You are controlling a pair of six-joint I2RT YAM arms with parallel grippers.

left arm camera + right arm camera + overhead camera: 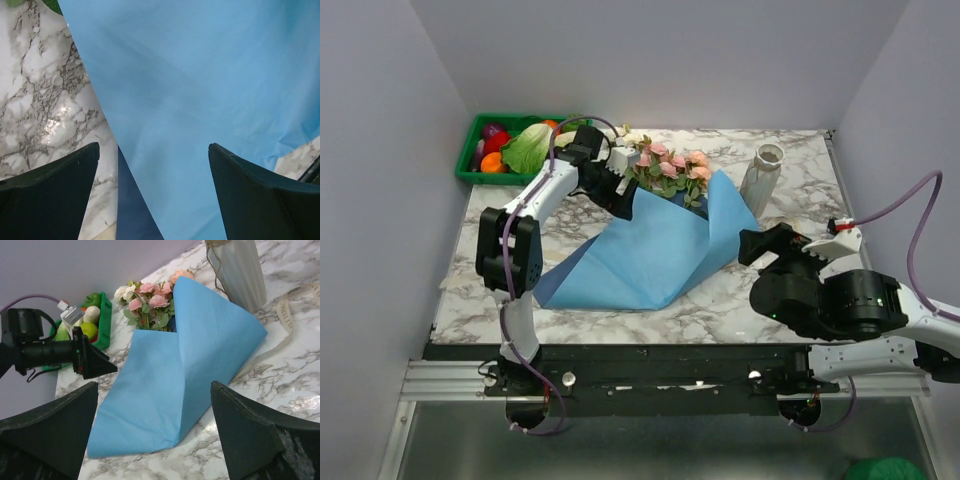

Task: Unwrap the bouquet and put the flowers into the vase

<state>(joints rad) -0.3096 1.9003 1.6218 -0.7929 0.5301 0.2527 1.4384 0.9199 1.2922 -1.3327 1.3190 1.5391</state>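
Marble table (720, 310), pale lilac walls. From above, the bouquet (665, 235) lies mid-table. Its blue paper (640, 265) is slack and folded wide, and the flowers (670, 165) poke out at the far end, near a green crate (480, 150). The vase (762, 175) stands upright just right of the paper. The left gripper (617, 192) hovers at the paper's far-left edge, close to the blooms. The right gripper (765, 243) sits high by the paper's right corner.

The left wrist view shows the left gripper's fingers (55, 190) spread wide with nothing between them. Blue sheet lies beneath, with bare marble to one side.

In the right wrist view those jaws are also wide apart and empty, facing the paper, which is folded loosely over the stems. A beige ribbon (287, 310) trails loose on the marble beside the vase (so the untying looks done).

The step in hand seems to be opening the paper. The next move likely calls for a pinch on a free edge, then peeling that flap off the stems without dragging the flowers along. A thin sheet lying flat may be awkward to catch.
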